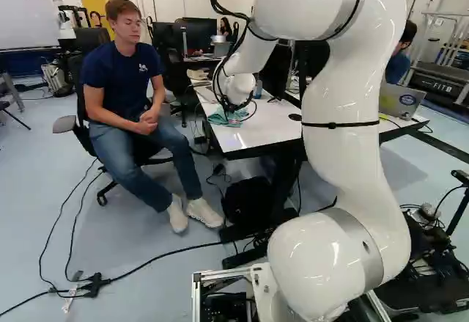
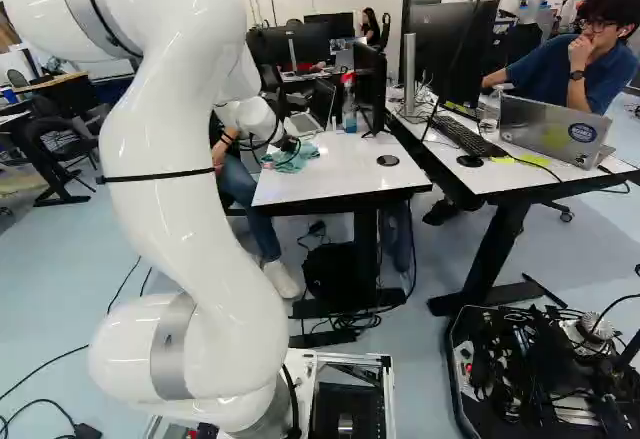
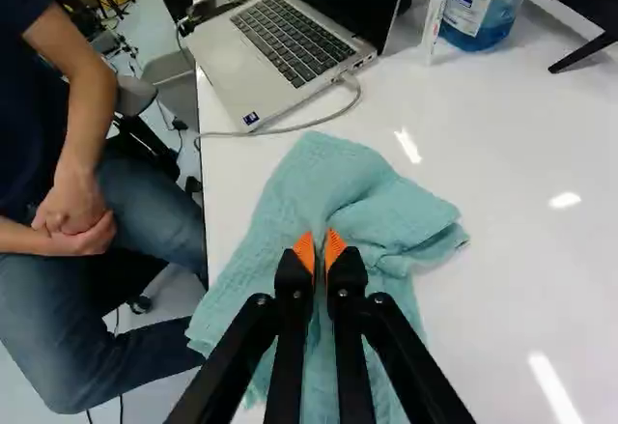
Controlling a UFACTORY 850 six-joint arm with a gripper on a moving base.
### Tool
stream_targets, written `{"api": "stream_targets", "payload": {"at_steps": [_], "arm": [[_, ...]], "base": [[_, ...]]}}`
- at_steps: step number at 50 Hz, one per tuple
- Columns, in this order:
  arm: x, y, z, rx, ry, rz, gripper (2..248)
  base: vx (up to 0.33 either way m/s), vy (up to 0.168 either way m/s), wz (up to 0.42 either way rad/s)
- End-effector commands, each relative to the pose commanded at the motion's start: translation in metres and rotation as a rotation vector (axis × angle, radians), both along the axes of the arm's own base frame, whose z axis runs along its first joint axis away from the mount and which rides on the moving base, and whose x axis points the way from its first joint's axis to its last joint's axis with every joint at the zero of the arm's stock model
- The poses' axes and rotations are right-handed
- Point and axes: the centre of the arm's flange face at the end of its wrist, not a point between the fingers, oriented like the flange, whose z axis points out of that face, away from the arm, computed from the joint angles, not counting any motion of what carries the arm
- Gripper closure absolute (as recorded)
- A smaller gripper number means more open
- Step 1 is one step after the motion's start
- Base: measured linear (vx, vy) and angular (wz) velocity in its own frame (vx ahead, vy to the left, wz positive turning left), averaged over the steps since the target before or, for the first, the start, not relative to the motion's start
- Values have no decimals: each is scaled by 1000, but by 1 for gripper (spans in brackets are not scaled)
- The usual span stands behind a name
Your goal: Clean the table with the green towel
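And the gripper (image 1: 230,108) is down on the cloth — two fingers drawn nearly together, a fold of the green towel (image 3: 333,178) clamped between their orange pads (image 3: 334,248)! The towel lies rumpled on the white desk (image 2: 325,185), spread right up to its left edge. Farther along that edge sits an open laptop (image 3: 230,67), its cable (image 3: 280,130) curving just beyond the towel. Across the top, a marker (image 3: 435,20) stands beside a bottle of blue liquid (image 3: 481,4) — and over by the right edge, a black disc (image 2: 387,160) lies flat.
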Motion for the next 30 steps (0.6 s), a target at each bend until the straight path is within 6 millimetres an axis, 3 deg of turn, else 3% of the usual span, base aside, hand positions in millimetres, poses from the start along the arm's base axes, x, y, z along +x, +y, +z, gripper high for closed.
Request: {"api": "stream_targets", "payload": {"at_steps": [30], "arm": [[-8,-1,37,8,-57,0,217]], "base": [[0,0,0]]}}
